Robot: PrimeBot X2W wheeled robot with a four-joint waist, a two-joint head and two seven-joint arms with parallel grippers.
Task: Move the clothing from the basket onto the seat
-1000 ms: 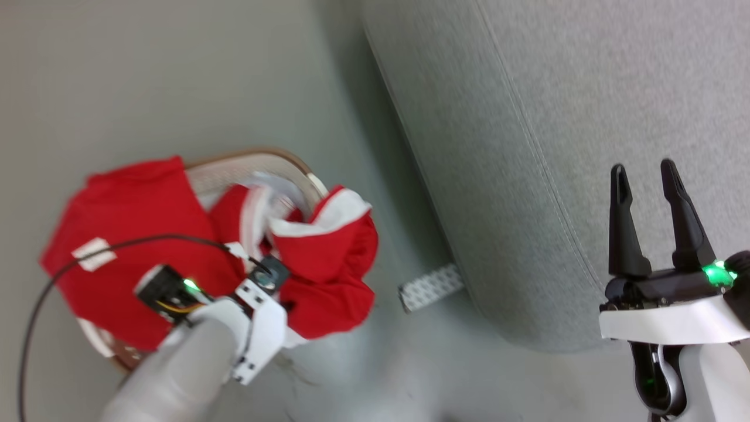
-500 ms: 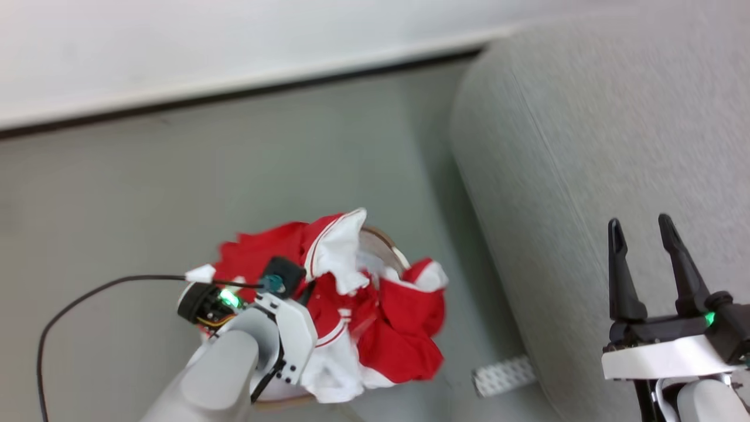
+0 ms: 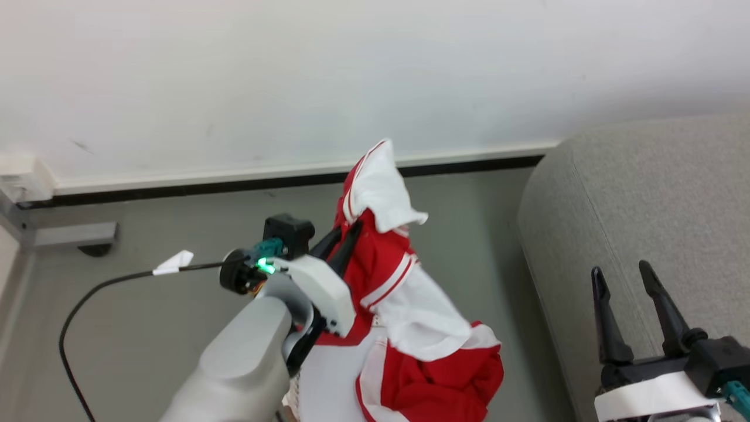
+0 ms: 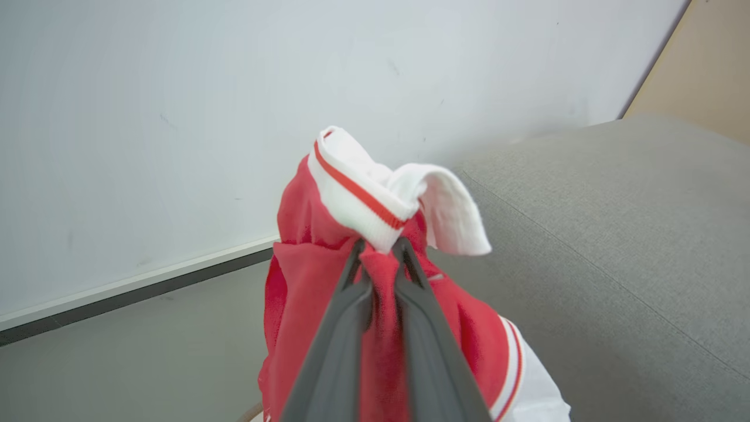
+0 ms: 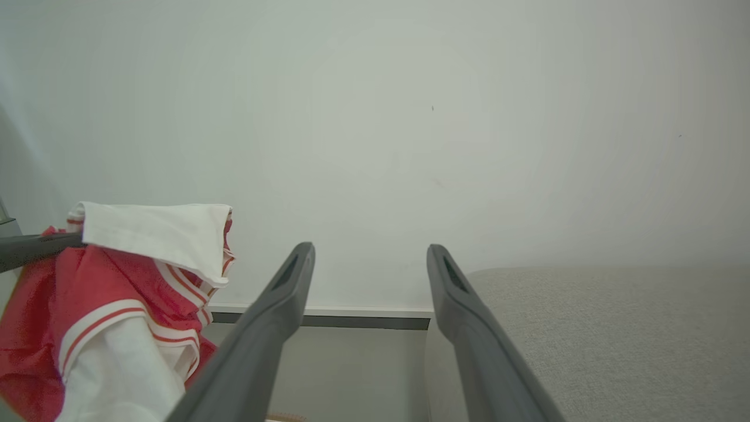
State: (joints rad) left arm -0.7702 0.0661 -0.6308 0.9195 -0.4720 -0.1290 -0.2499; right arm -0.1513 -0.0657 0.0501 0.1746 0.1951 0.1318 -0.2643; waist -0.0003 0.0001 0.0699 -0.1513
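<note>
A: What was on the left in the head view?

B: A black cable [image 3: 105, 287] with a small white tag [image 3: 173, 262] curved over the grey floor [image 3: 146, 234] to the left arm's wrist. Behind it stood a white wall [image 3: 293, 76].

A: And the left end effector [image 3: 345, 237]?

B: Its two dark fingers were pressed together, pinching the clothing [image 3: 381, 264]. In the left wrist view, red fabric was squeezed between them, and a white fold with a red stripe flopped over the tips.

A: So where was the clothing?

B: It hung in the air from that grip, a red-and-white bundle above the floor. It ended above the bottom edge of the head view. It was left of the seat [image 3: 644, 193] and not touching it.

A: And to the right?

B: The grey woven seat took up the right side, its rounded edge facing the bundle. The right end effector [image 3: 621, 272] was low at the right, in front of the seat. Its fingers were spread wide with nothing between them.
</note>
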